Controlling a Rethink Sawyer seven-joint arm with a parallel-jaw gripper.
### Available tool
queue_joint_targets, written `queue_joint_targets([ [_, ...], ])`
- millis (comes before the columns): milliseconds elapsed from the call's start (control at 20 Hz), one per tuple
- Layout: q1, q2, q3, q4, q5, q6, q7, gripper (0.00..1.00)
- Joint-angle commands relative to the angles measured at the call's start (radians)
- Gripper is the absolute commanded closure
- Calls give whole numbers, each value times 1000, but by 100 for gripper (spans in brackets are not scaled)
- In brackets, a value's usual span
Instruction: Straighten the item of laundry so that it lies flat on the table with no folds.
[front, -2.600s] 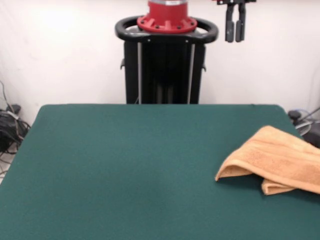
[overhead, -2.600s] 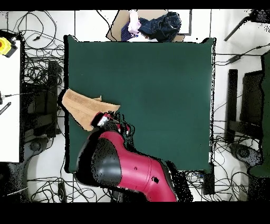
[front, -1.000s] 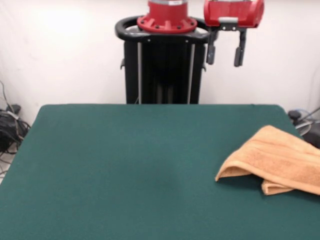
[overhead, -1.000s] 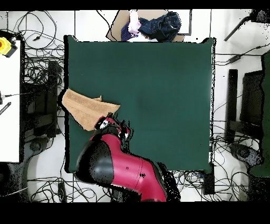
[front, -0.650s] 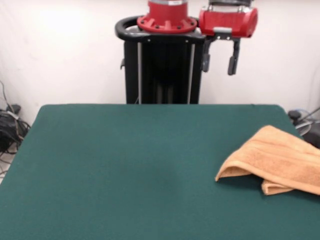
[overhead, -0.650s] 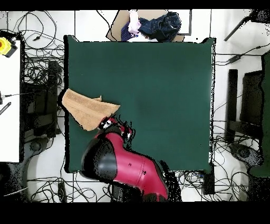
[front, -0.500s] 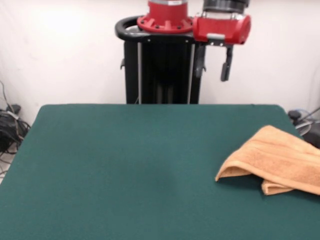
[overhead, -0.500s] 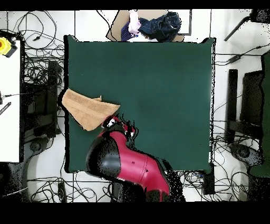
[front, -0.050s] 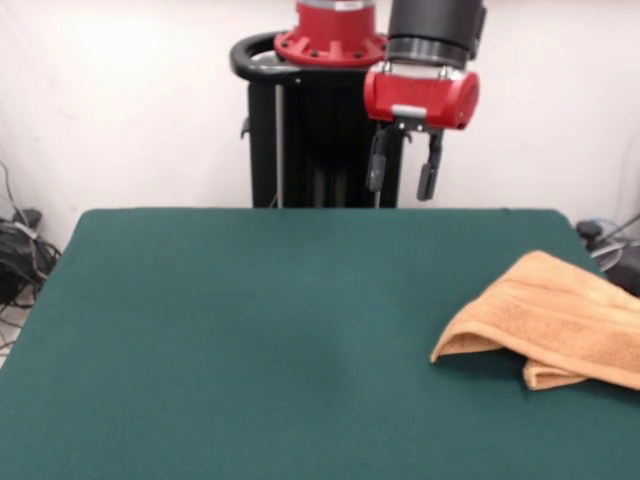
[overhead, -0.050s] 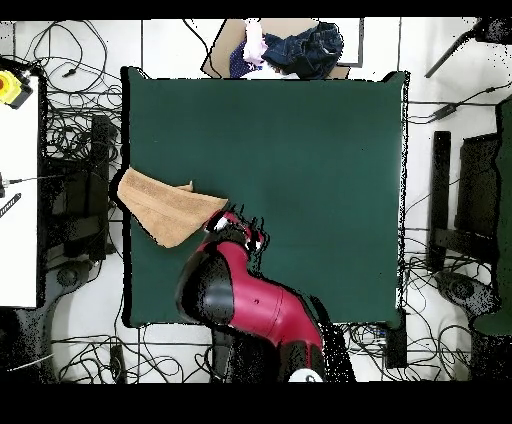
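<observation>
Your gripper (front, -0.050s: 402, 170) has swung in from the upper right and dropped lower since the earlier frames, and it now hangs high over the far edge of the table (front, -0.050s: 250, 330), with its two black fingers (front, -0.050s: 377, 170) spread apart and nothing between them. Nearest you in the front view, the dark green tabletop lies bare across its middle and left. Further back on the right side you see the light orange towel (front, -0.050s: 555, 320), bunched and folded over itself, with one rounded fold toward the table's centre and its right part running out of the picture. From overhead, that towel (overhead, -0.050s: 165, 207) sits at the table's (overhead, -0.050s: 300, 150) left edge and hangs partly past it, and your gripper (overhead, -0.050s: 238, 228) is just beside its right corner but above the cloth, not touching. Beyond the table's far side in the front view stands the black pedestal (front, -0.050s: 330, 150).
</observation>
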Motion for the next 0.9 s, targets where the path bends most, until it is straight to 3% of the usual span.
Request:
queue_joint_targets([
  [50, -20, 63, 126, 2, -7, -35, 219, 0],
  [500, -82, 80, 226, 1, -7, -71, 256, 0],
  [900, -78, 118, 248, -27, 14, -112, 262, 0],
])
